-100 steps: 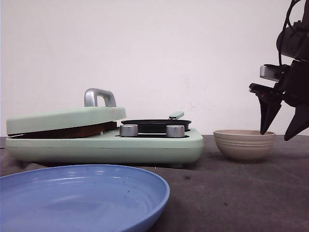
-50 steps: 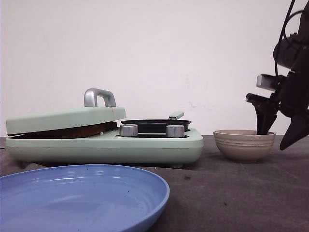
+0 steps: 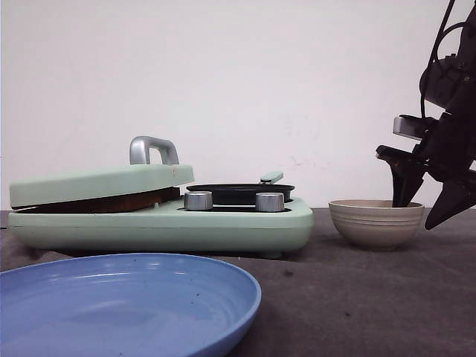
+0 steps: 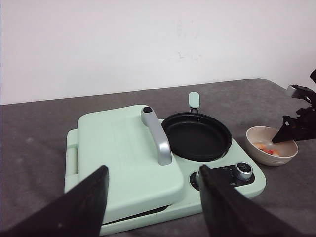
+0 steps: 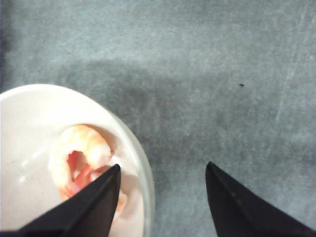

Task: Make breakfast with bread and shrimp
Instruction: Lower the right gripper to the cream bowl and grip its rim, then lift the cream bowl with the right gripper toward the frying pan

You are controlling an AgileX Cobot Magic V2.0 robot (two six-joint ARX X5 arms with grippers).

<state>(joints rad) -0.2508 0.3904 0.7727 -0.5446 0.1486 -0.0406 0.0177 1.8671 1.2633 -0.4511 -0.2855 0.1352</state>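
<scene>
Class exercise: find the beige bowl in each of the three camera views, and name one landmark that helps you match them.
Front view: beige bowl at right, on the table beside the green cooker.
Left wrist view: at right edge, shrimp inside.
Right wrist view: lower left, cropped.
Shared landmark: the right gripper, one finger inside the bowl, one outside.

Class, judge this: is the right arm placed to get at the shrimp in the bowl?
Probably not yet: the open right gripper straddles the bowl's rim, one finger by the shrimp, one outside.
</scene>
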